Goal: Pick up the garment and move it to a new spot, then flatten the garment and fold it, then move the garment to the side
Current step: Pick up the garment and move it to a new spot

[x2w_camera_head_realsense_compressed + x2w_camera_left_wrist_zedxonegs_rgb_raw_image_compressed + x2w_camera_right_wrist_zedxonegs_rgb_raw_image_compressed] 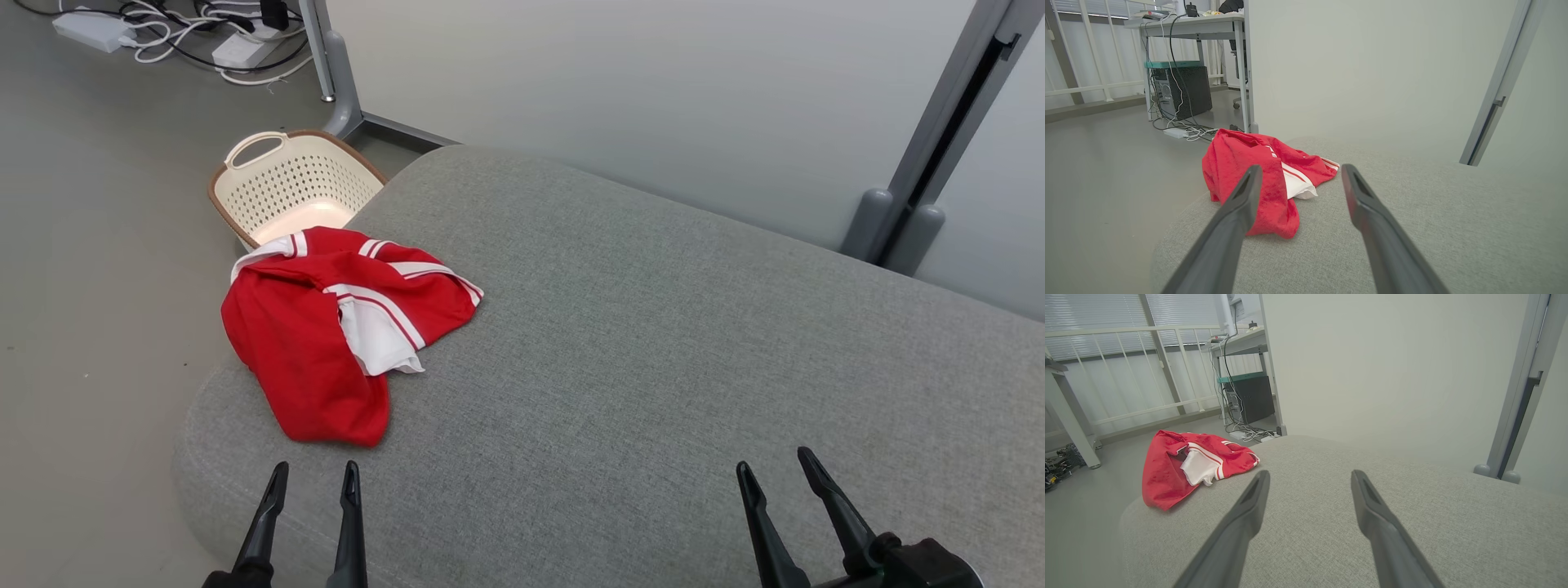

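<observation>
- Garment (310, 343): red, with white stripes and a white panel. It lies crumpled at the left edge of the cushion, toward the far left corner, and part of its red cloth droops over that edge.
- Cushion (653, 367): wide grey fabric pad with rounded corners that carries the garment.
- Basket (294, 180): cream perforated plastic with a brown rim and a cut-out handle. It stands on the floor beside the cushion's far left corner. Its pale bottom shows, and its near side is hidden behind the garment.
- Left gripper (317, 469): above the cushion's near left corner, fingers spread and grasping nothing. The garment is just ahead, apart from it.
- Right gripper (774, 459): above the near edge toward the right, fingers spread, released, well apart from the garment.
- Cables (163, 37): white power strips and tangled cords on the floor beyond the basket.
</observation>
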### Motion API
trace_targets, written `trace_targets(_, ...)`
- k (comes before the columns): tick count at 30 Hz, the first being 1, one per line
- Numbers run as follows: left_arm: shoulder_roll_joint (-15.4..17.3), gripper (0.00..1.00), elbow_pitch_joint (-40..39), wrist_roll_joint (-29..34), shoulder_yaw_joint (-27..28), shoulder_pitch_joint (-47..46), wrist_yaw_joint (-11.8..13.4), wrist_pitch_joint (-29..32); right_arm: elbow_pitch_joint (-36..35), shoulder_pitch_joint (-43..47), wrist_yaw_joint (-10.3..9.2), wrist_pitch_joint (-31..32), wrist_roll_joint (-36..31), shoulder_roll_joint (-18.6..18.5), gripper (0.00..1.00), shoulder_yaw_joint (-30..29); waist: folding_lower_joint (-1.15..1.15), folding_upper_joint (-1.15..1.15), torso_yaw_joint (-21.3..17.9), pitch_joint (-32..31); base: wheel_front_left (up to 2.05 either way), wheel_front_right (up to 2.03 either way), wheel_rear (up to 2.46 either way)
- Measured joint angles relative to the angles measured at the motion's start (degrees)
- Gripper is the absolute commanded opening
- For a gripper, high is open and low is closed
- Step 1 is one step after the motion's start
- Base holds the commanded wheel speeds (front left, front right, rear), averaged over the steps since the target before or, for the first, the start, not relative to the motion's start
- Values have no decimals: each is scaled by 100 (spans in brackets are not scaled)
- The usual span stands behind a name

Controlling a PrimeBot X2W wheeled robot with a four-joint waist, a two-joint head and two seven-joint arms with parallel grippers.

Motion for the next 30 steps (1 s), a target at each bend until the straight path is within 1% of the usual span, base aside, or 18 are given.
trace_targets(5,0,100,5,-32,138,-204,-16,0,-24,-49,0,0,-5,-118,100,33,0,0,-17,158,0,0,0)
trace_targets(9,1,100,22,-25,357,-728,-154,0,-92,-169,0,-1,-60,-316,100,4,0,0,-89,440,0,0,0)
trace_targets(12,1,100,197,-43,576,-1288,-298,0,-138,-247,0,0,-98,-524,100,-24,0,0,-134,728,0,0,0)
trace_targets(15,56,100,603,-41,754,-2000,-458,0,-198,-339,0,0,-137,-768,100,-70,0,0,-163,1061,0,0,0)
trace_targets(18,227,100,1352,-35,811,-2713,-556,21,-249,-411,0,0,-155,-1007,100,-99,0,0,-176,1397,0,0,0)
trace_targets(20,336,100,1825,-89,843,-3234,-599,291,-296,-458,0,0,-179,-1133,100,-112,0,0,-182,1602,0,0,0)
trace_targets(21,336,100,1825,-89,843,-3234,-599,291,-296,-458,0,0,-179,-1133,100,-112,0,0,-182,1602,0,0,0)
trace_targets(22,503,100,2281,-109,868,-3761,-649,619,-343,-508,0,0,-181,-1248,100,-121,0,0,-190,1785,0,0,0)
trace_targets(24,627,100,2727,-169,881,-4170,-738,1003,-377,-537,0,0,-178,-1316,100,-121,0,0,-208,1924,0,0,0)
trace_targets(25,627,100,2727,-169,881,-4170,-738,1003,-377,-537,0,0,-178,-1316,100,-121,0,0,-208,1924,0,0,0)
trace_targets(30,768,100,3862,-601,1062,-4814,-911,2071,-486,-649,0,-1,-162,-1444,100,-83,0,0,-308,2107,0,0,0)
